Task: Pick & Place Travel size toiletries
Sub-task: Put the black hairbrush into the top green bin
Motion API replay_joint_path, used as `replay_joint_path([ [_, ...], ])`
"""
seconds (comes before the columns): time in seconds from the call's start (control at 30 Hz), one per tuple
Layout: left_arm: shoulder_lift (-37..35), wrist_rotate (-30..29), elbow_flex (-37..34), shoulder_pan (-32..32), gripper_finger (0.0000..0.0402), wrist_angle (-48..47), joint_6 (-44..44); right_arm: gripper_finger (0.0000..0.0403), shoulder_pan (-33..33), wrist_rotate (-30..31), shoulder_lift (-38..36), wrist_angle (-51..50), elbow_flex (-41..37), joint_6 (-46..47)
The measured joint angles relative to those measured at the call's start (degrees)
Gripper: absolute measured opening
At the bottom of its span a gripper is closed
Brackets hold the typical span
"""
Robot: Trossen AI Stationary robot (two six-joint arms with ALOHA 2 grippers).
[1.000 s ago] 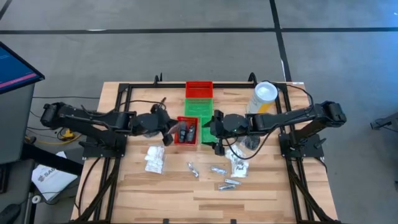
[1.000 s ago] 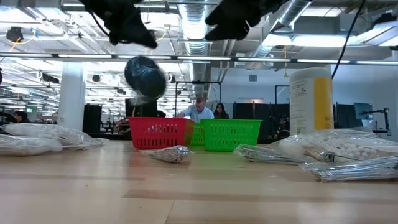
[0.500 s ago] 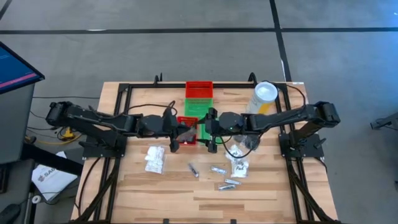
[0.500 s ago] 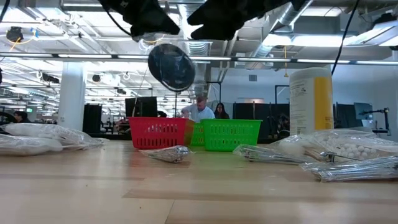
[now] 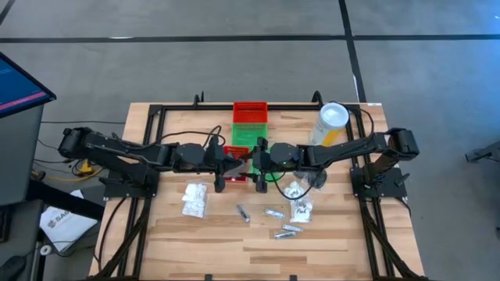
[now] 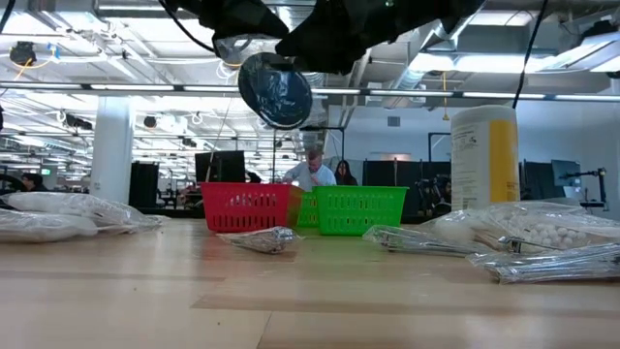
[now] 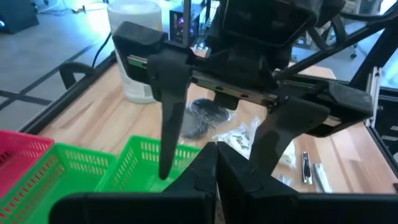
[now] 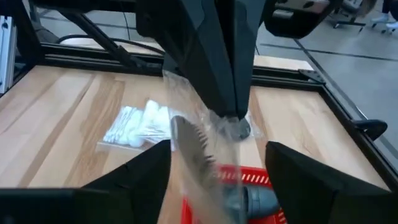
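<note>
A flat dark round tin (image 6: 276, 89) in a clear wrapper hangs in the air above the near red tray (image 5: 231, 178), in the middle of the table. My left gripper (image 5: 237, 165) is shut on the wrapper. My right gripper (image 8: 217, 152) faces it from the table's right, open. One of its fingers (image 8: 134, 177) stands on either side of the hanging tin (image 8: 186, 149), apart from it. More toiletries lie on the near half of the table: white sachets (image 5: 194, 199) and silvery tubes (image 5: 275, 212). My left gripper pinches the upper edge of the tin's clear wrapper (image 8: 235, 124) between its two shut fingers (image 8: 217, 68). The fingers come from the table's left, slanting a little downward. The tin hangs below the fingertips, on edge and clear of the trays and the table.
A green tray (image 5: 248, 137) and a second red tray (image 5: 250, 113) stand behind the near red one. A tall yellow canister with a white lid (image 5: 332, 121) is at the far right. Bagged items (image 5: 301, 209) lie near right. Black frame rails (image 5: 156, 117) edge the table.
My left gripper has carried the hanging tin toward the table's right and a little upward. My right gripper has come toward the table's left and down, so that it now stands around the tin.
</note>
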Motion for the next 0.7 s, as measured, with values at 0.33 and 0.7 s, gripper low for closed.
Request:
replay_joint_path([
  [0.33,0.0,0.0,0.0,0.0,0.0000,-0.2,0.0,0.0016,-0.3,-6.2,-0.2,0.0,0.0,-0.1],
  [0.7,0.0,-3.3,0.0,0.0,0.0008,-0.1,3.0,0.0002,-0.9,-7.6,-0.3,-0.5,0.0,0.7],
])
